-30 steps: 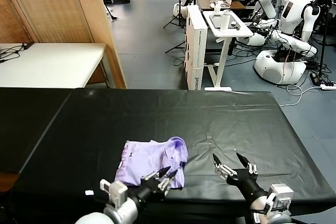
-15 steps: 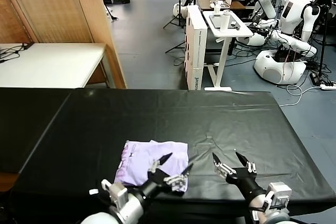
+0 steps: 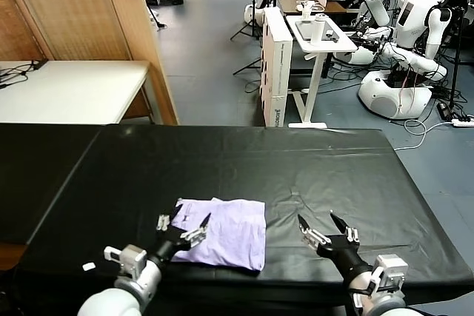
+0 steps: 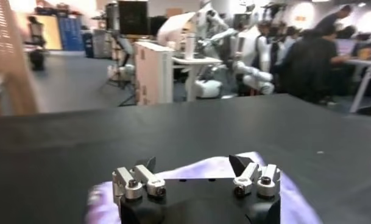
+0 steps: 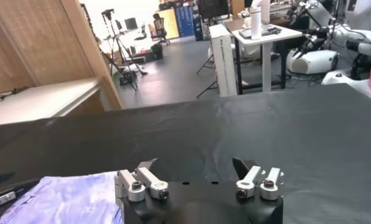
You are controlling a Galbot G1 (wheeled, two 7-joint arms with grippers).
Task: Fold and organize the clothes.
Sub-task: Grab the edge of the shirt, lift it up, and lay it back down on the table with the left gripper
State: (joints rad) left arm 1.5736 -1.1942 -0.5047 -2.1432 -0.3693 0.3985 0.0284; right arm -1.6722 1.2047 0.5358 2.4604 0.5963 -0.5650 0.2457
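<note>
The lavender T-shirt (image 3: 222,232) lies folded into a flat rectangle near the front edge of the black table (image 3: 244,160). My left gripper (image 3: 185,222) is open and empty, low over the shirt's left edge. In the left wrist view the shirt (image 4: 203,169) shows just beyond the open left gripper (image 4: 192,164). My right gripper (image 3: 318,221) is open and empty over bare table, to the right of the shirt. In the right wrist view the right gripper (image 5: 195,165) is open, with the shirt (image 5: 69,198) off to one side.
A white table (image 3: 70,90) and a wooden screen (image 3: 89,5) stand at the back left. White boxes (image 3: 278,64), a small white stand (image 3: 318,42) and other robots (image 3: 415,27) stand beyond the table's far edge.
My left gripper let go of the shirt's folded-over corner, opened and drew back to the left. The shirt now lies flat as a rectangle. My right gripper has barely moved.
</note>
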